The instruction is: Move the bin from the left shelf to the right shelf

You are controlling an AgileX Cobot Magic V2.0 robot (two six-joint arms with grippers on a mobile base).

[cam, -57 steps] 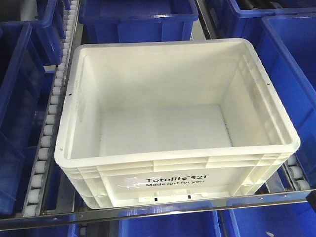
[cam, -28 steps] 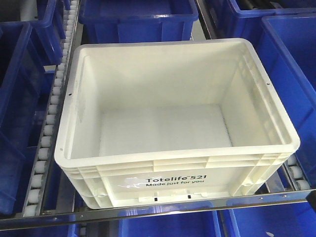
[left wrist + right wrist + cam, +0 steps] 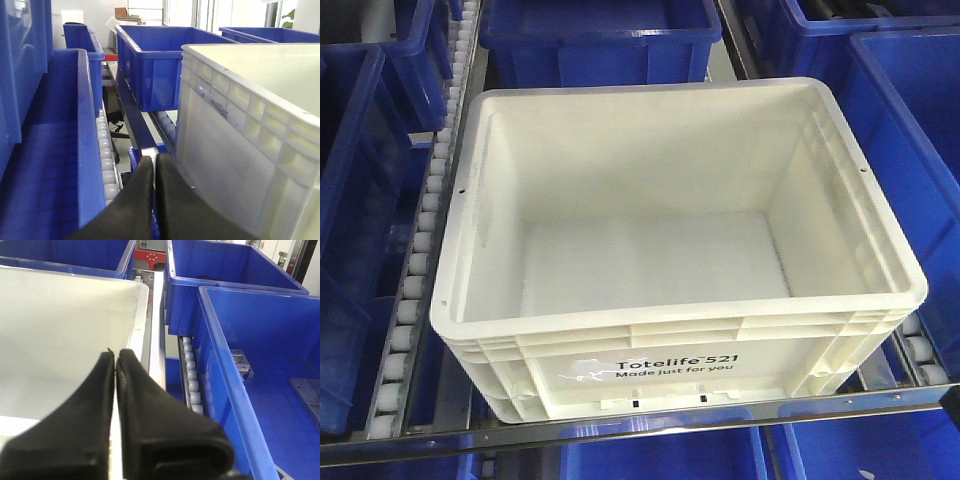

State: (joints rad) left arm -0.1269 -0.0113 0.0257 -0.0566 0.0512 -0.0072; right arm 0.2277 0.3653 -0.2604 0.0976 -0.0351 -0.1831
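The left hand (image 3: 154,162) has its black fingers pressed together, holding nothing, just beside the outer left wall of the large white rectangular plastic bin (image 3: 670,250). The right hand (image 3: 116,360), likewise closed and holding nothing, sits over the bin's right rim. Blue plastic bins (image 3: 250,355) surround them on roller rails (image 3: 415,280).
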